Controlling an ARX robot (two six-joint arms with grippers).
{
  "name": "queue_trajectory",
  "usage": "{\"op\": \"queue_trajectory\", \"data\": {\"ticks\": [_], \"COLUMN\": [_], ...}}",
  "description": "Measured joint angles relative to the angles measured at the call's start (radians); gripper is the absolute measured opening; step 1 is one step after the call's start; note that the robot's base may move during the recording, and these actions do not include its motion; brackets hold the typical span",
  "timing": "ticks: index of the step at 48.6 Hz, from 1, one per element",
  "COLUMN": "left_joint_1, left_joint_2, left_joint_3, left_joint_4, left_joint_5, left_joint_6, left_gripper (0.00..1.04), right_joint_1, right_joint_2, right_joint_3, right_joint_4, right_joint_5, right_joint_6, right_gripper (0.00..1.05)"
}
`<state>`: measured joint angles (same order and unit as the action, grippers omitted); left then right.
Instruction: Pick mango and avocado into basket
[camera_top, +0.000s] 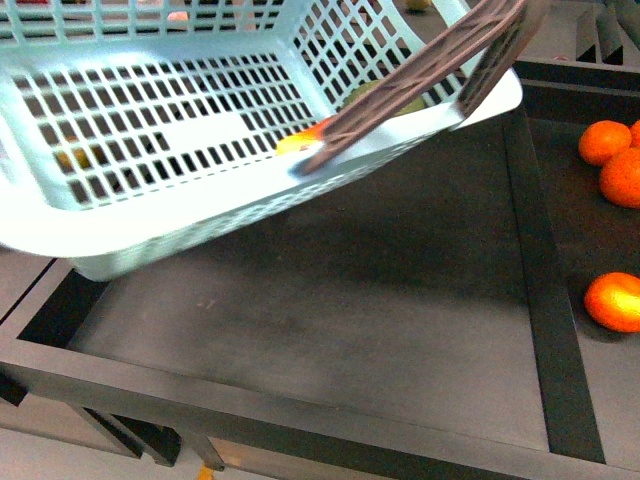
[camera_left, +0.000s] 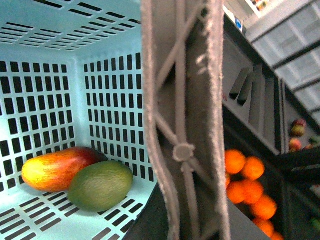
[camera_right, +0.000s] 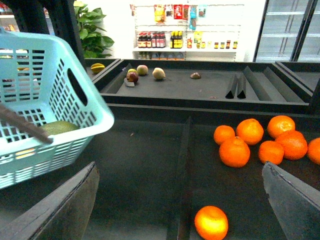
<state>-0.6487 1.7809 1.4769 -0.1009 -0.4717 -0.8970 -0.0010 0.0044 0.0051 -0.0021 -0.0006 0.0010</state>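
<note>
The turquoise basket (camera_top: 150, 120) hangs tilted above the dark display tray (camera_top: 330, 300). My left gripper is shut on the basket's grey-brown handle (camera_left: 182, 125), which fills the left wrist view and hides the fingers. Inside, the red and yellow mango (camera_left: 55, 167) lies against the green avocado (camera_left: 100, 185) in a corner of the basket floor. Both also show through the open top in the front view: the mango (camera_top: 305, 135) and the avocado (camera_top: 385, 95). My right gripper (camera_right: 180, 210) is open and empty, held back on the near side of the tray to the right of the basket (camera_right: 45, 100).
Several oranges (camera_right: 250, 140) lie in the bin to the right, and one orange (camera_right: 211, 222) sits alone nearer me. A raised divider (camera_right: 182, 165) separates the two bins. Apples and other fruit (camera_right: 145, 72) rest in a far bin.
</note>
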Motion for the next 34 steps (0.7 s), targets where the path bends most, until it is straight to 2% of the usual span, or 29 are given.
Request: {"op": "queue_trajectory", "data": {"ticks": [7, 11, 17, 24, 34], "left_joint_1": [0.012, 0.011, 0.009, 0.023, 0.062], "left_joint_2": [0.270, 0.416, 0.592, 0.793, 0.931], "left_joint_3": [0.351, 0.537, 0.761, 1.048, 1.200], "left_joint_4": [-0.152, -0.221, -0.305, -0.438, -0.486], "left_joint_5": [0.023, 0.037, 0.056, 0.067, 0.025], "left_joint_6": [-0.395, -0.562, -0.692, -0.764, -0.789], "left_gripper": [0.06, 0.06, 0.06, 0.06, 0.06], "right_joint_1": [0.000, 0.000, 0.000, 0.000, 0.000], "right_joint_2": [0.000, 0.000, 0.000, 0.000, 0.000], "right_joint_3": [0.000, 0.000, 0.000, 0.000, 0.000], "right_joint_4": [0.000, 0.000, 0.000, 0.000, 0.000], "right_joint_5": [-0.001, 0.000, 0.000, 0.000, 0.000], "right_joint_6": [0.000, 0.000, 0.000, 0.000, 0.000], "right_gripper": [0.97, 0.97, 0.97, 0.97, 0.97]}}
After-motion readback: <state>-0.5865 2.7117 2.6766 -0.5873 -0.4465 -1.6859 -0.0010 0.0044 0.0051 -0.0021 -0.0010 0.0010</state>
